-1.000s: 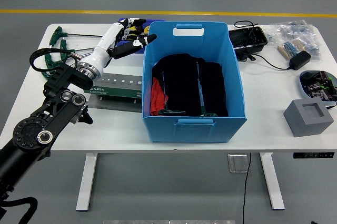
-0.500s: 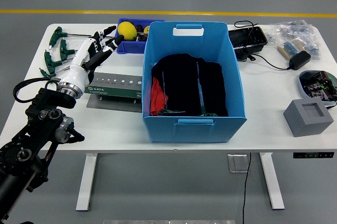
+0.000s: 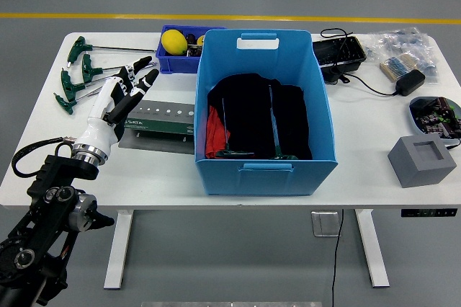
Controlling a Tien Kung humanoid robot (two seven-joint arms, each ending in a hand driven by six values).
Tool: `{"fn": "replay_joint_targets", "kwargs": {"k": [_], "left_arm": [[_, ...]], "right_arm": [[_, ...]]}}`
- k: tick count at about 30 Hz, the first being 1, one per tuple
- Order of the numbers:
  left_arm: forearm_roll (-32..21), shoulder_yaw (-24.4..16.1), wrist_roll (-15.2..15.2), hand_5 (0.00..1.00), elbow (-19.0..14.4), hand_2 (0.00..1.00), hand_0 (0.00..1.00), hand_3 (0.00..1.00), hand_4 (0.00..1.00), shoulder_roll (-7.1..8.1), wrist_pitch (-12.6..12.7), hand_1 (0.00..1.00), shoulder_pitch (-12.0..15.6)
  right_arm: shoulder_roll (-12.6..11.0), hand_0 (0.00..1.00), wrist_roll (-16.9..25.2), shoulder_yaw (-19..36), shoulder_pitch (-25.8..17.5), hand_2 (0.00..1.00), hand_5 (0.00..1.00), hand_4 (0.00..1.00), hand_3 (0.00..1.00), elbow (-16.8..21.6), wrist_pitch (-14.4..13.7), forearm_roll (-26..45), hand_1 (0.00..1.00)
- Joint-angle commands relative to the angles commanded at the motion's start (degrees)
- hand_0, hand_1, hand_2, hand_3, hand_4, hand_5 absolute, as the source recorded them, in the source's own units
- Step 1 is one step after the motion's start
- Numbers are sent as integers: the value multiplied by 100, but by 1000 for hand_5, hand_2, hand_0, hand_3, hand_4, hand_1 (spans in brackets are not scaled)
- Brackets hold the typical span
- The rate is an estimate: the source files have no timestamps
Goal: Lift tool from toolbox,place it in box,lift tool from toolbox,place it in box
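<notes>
Pulled back toward near-left corner since earlier frames: left hand, white w/ black fingertips, fingers spread, holding nothing, now hovering over left end of green tool case rather than up by bin rim. Black left arm coming in from lower left, cable looped beside it.

Far left on white surface: set of green T-handle hex keys, fanned out, lying flat, just beyond hand. Next, tool case w/ row of light dots on top, lying on grey mat, right end touching blue bin. Behind it, small dark-blue tray w/ yellow ball inside.

Centre: large light-blue bin, open top, holding black fabric, red item at left side, and two green-handled T tools lying across fabric, handles toward near wall.

Right of bin: black tray, black cable & power adapter, clear bags of small parts at far-right corner, dark round device near right edge, grey cube block w/ square recess at near right.

Right hand not visible.
</notes>
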Motion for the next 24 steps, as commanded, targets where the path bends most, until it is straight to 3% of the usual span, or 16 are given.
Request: {"fn": "replay_joint_targets", "kwargs": {"k": [10,17,24], "left_arm": [[245,-7,-12,621,-161,916,817,807,888,21,-72,817,166],[266,-57,-30,623,-111,914,816,807,889,-90,-81,817,164],[301,-35,-14,643,-61,912,814,805,892,-137,-78,815,187]], "right_arm": [[-9,692,18,203,-9,731,719,793,583,0,-7,-87,682],[83,692,-80,1240,-78,731,717,793,583,0,-74,-842,681],[272,695,-174,2794,-185,729,716,793,583,0,-214,-1877,686]]}}
